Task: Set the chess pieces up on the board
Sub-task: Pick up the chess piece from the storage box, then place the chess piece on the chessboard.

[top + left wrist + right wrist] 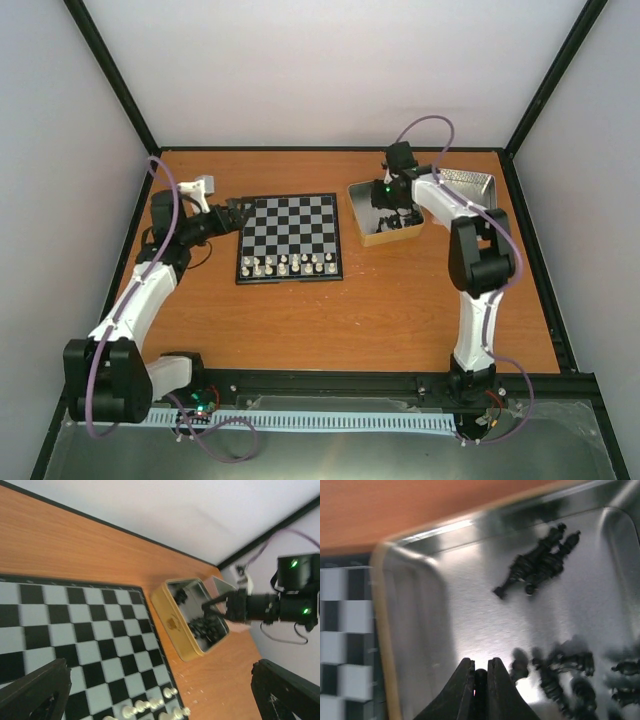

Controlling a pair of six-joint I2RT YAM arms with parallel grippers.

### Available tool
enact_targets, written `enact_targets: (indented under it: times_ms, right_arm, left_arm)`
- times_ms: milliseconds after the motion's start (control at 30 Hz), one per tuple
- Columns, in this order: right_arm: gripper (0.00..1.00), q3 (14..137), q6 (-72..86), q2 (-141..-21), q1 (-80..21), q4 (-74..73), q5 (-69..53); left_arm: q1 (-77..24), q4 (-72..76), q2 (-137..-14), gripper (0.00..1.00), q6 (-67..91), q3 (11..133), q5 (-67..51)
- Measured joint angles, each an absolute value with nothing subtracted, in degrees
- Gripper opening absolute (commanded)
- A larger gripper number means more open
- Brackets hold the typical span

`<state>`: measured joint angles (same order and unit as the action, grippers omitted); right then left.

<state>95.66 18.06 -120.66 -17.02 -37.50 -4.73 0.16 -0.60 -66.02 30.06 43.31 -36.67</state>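
Chess pieces point(540, 565), the black ones, lie heaped in a gold-rimmed tin point(385, 238) on the table point(380, 310), at 3 o'clock from the board point(290, 222). Down inside that tin is the right hand point(480, 669), its fingers pressed nearly together. I cannot tell whether a piece sits between them. At the board's 9 o'clock edge the left hand point(237, 212) hovers, spread wide and holding nothing. White pieces point(290, 265) line the board's 6 o'clock side.

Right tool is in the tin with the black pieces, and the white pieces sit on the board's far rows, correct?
No: the top view shows the white pieces on the board's near rows. The rest holds.
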Motion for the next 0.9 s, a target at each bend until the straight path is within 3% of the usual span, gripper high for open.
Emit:
enact_targets:
  times_ms: [167, 467, 700, 900]
  right_arm:
    - [0.07, 86.63, 27.38, -108.4, -17.61, -26.37, -13.04]
    - [0.08, 70.08, 59.33, -97.73, -20.53, -3.33, -27.46]
    - [0.08, 68.16, 74.59, -95.31, -22.85, 0.54, -30.15]
    - [0.08, 68.23, 80.16, -94.96, -25.69, 0.86, -31.27]
  left_arm:
    - [-7.07, 1.58, -70.26, 0.99, 30.63, 44.53, -38.06]
    - [-21.17, 8.67, -82.26, 0.83, 31.05, 52.47, -33.58]
    - [-24.34, 14.98, -85.67, 0.75, 30.09, 52.99, -31.48]
    - [-25.69, 17.47, -86.46, 0.58, 28.45, 53.04, -30.98]
